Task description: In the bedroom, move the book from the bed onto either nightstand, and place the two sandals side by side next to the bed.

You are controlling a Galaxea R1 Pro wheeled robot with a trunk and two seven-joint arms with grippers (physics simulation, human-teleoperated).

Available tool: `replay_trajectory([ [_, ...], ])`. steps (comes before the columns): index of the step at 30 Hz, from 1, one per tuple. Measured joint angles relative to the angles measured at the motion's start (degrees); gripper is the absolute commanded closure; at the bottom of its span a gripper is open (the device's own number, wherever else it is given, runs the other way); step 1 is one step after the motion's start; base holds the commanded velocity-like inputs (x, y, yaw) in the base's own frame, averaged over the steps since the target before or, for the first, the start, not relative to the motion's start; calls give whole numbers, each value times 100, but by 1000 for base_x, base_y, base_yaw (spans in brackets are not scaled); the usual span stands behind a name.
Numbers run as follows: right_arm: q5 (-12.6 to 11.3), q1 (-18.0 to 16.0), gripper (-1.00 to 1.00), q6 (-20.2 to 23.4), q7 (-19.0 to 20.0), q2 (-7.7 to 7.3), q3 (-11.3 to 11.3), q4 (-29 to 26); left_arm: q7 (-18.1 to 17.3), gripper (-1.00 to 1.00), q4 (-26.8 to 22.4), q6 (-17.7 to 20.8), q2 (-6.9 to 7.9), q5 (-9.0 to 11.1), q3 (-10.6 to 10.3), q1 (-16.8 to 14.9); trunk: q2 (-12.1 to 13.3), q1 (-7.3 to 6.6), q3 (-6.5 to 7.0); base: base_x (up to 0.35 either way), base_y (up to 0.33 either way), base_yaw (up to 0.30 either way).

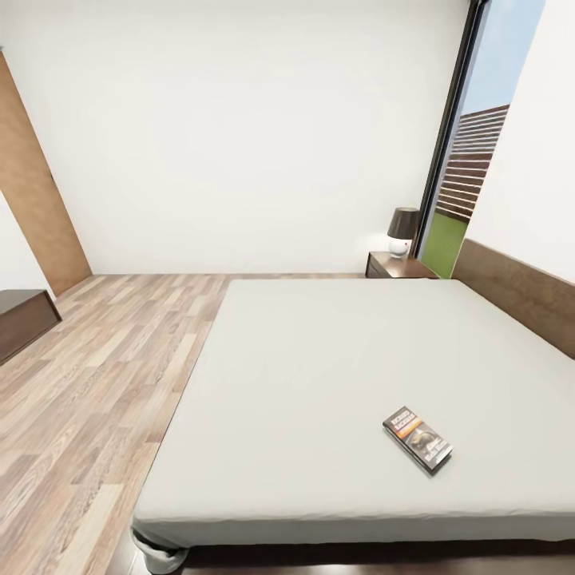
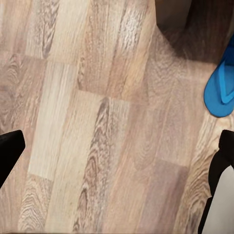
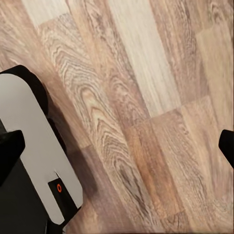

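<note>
the book (image 1: 417,438) lies flat on the pale mattress of the bed (image 1: 319,383), in the lower right of the head view, near the closest side edge and well apart from the headboard (image 1: 519,291) running up the right side; the nightstand (image 1: 399,266) sits at the far corner, right of centre, with a lamp (image 1: 402,230) on it; both arms hang low over the wood floor (image 2: 97,122); the left gripper (image 2: 117,151) is spread wide with nothing between its fingers, and the right gripper (image 3: 117,141) is spread just as wide and empty; one blue sandal (image 2: 220,90) lies on the floor at the right edge of the left wrist view; my guess is the book comes first; the robot should close in on the bed's near edge, raise one arm over the mattress, and come down on the book's short width, since a thin paperback on soft bedding likely needs a firm, low pinch.
</note>
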Motion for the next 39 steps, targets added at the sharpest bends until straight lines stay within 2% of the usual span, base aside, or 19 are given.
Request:
replay_trajectory([
  [7,2,0,-100,-2,-223,99,3,21,155,-100,-6,-44,-1,-11,4,2,0,0,0,0,0,0],
  [16,6,0,-100,-169,-299,255,-2,30,180,-100,0,-277,5,-10,6,2,0,1,0,-50,0,0],
  [39,9,0,-100,-266,-311,292,4,31,183,-100,2,-332,4,-15,0,2,0,0,0,-82,-3,-3],
])
